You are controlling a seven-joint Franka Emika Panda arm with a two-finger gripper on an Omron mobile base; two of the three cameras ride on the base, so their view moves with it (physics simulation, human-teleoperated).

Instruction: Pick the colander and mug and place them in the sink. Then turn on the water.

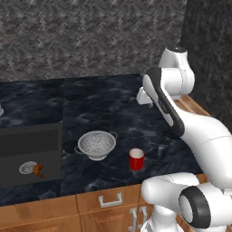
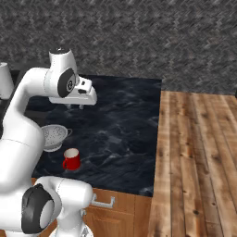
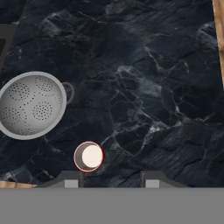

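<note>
The silver perforated colander (image 1: 96,145) (image 2: 54,137) (image 3: 31,105) sits upright on the black marble counter, just right of the sink (image 1: 31,136). The small red mug (image 1: 136,159) (image 2: 71,159) (image 3: 89,156) stands to the colander's right, nearer the counter's front edge. My gripper (image 1: 151,105) (image 2: 75,107) (image 3: 111,178) hangs high above the counter behind the mug, open with nothing between its fingertips (image 3: 81,177). In the hand view the mug lies just above the left fingertip. The faucet and water are out of view.
A round silver drain strainer (image 1: 28,167) and a small brown object (image 1: 39,171) lie in the sink basin. A white paper-towel roll (image 2: 4,81) stands at the far left. The wooden floor shows beyond the marble on the right. Cabinet drawers (image 1: 110,199) run below.
</note>
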